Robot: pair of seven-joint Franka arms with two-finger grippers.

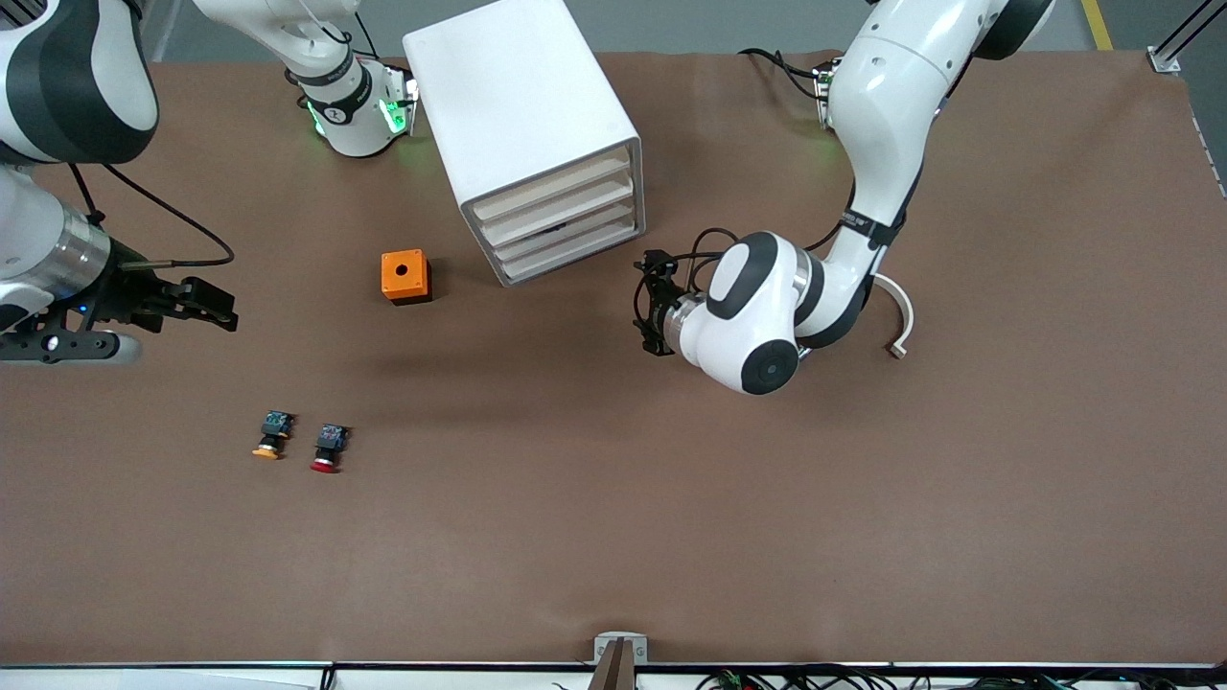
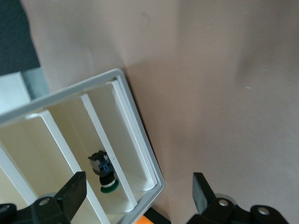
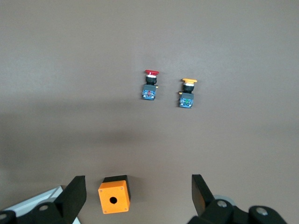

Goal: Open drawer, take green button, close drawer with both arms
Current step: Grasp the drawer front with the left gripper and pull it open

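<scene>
One white cabinet stands on the brown table with four stacked drawers. The lowest drawer sits in its slot. One green-capped button lies inside the cabinet, between the shelves. The left gripper hovers just in front of the drawers, fingers spread and empty. The right gripper waits, open, at the right arm's end. Two more buttons lie nearer the camera: one yellow-orange-capped button and one red-capped button. One orange box sits beside the cabinet.
</scene>
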